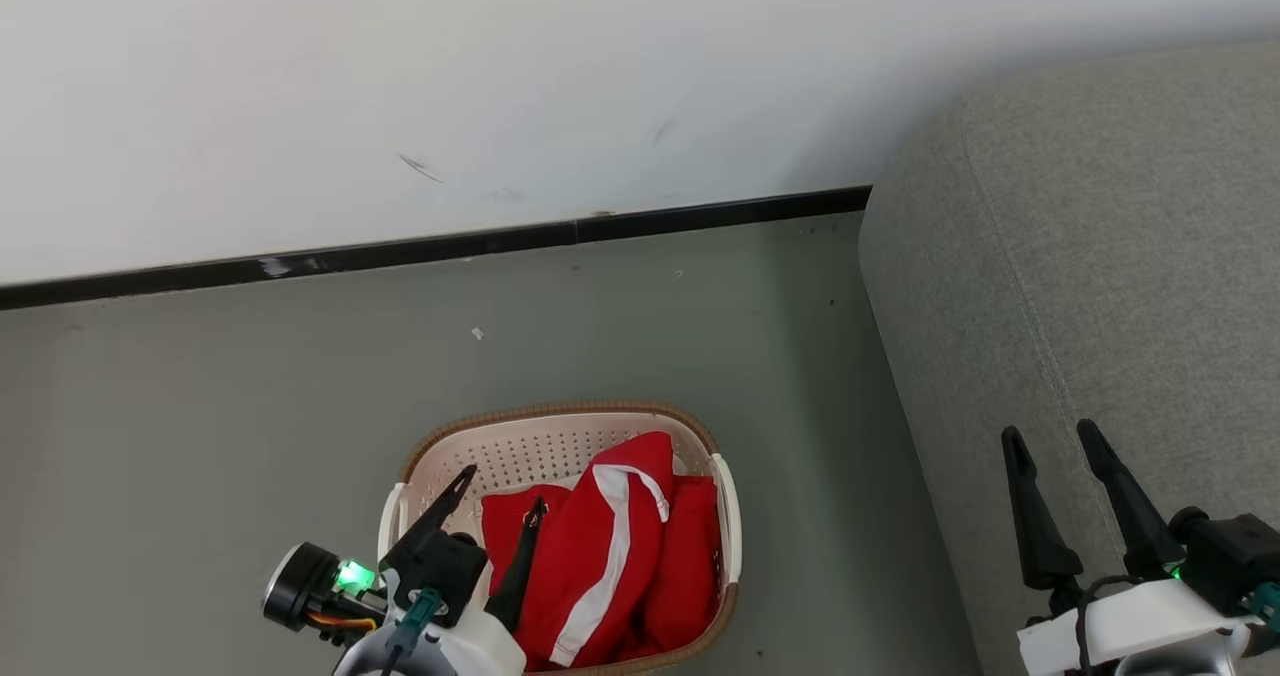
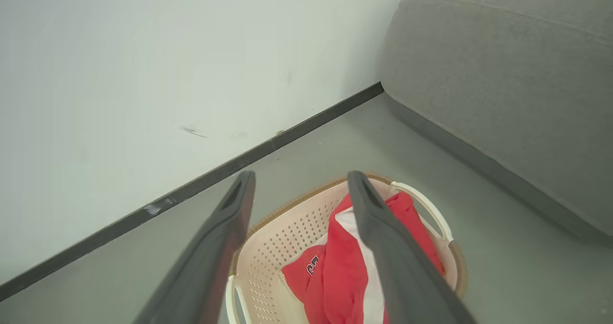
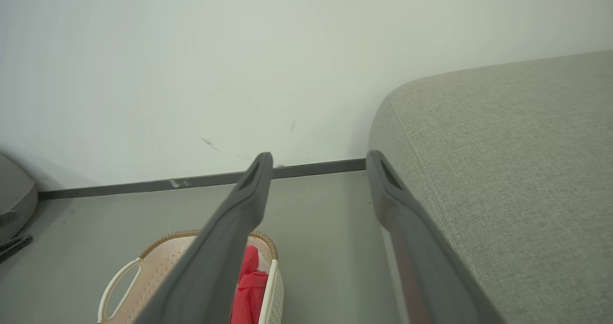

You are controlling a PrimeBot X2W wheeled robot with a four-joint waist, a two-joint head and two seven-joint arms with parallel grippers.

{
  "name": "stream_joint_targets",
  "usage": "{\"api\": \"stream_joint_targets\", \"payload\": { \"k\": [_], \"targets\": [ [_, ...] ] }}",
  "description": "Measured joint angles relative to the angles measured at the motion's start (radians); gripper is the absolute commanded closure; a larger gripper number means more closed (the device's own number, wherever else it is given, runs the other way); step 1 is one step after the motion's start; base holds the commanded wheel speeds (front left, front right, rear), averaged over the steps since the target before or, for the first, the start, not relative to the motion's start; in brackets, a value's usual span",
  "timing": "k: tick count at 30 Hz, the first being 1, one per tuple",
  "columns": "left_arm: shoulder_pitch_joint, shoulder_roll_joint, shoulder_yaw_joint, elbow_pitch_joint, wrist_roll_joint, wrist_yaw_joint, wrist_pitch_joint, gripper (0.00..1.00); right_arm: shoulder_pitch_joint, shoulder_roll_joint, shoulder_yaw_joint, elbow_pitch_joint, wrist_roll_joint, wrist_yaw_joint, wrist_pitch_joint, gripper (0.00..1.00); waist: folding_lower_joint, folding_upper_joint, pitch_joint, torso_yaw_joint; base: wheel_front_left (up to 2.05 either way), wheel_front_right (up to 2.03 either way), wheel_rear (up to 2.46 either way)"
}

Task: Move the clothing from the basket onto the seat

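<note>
On the grey floor (image 1: 250,406), some way out from the black skirting (image 1: 450,246) that runs along its far edge under the white wall (image 1: 500,76), stands the basket (image 1: 540,451). A strip of bare floor separates it from the side of the seat (image 1: 1080,256), which rises at the right. The clothing (image 1: 610,546) lies inside the basket, heaped toward the side nearer the seat. It is a bunched pile of red fabric with a white stripe running down its top fold. The far perforated wall and the left part of the basket's inside are bare.

In the left wrist view, dark numerals (image 2: 312,265) show on a red fold low in the basket (image 2: 287,237).

The left gripper (image 1: 505,486) hangs over the near left part of the basket with its jaws spread wide and nothing between them. One fingertip lies over the perforated wall, the other over the edge of the red pile. Whether that tip touches the fabric I cannot tell.

The right gripper (image 1: 1050,431) is over the near left edge of the seat. Its jaws are also wide apart and empty, with its fingers pointing toward the wall. In the right wrist view, one finger crosses the basket (image 3: 158,257) and the other runs along the seat's rounded edge (image 3: 517,170).
</note>
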Motion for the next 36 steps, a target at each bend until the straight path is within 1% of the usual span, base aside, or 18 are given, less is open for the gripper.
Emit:
{"api": "stream_joint_targets", "payload": {
  "k": [5, 24, 36],
  "targets": [
    [-0.057, -0.005, -0.026, 0.037, 0.009, -0.016, 0.009, 0.0, -0.006, 0.0, -0.006, -0.024, 0.003, 0.0, 0.0, 0.0, -0.0001, 0.0, 0.043, -0.018, 0.0, 0.0, 0.0],
    [-0.226, -0.011, -0.027, 0.153, 0.034, -0.017, 0.02, 0.0, -0.196, 0.0, 0.019, -0.089, 0.043, 0.0, -0.001, 0.0, 0.0, 0.0, 0.244, -0.105, 0.0, 0.0, 0.0],
    [-0.316, -0.016, -0.036, 0.207, 0.041, -0.017, 0.015, 0.0, -0.322, -0.001, 0.067, -0.095, 0.075, 0.0, -0.001, 0.0, -0.0001, 0.0, 0.372, -0.169, 0.0, 0.0, 0.0]
  ]
}}
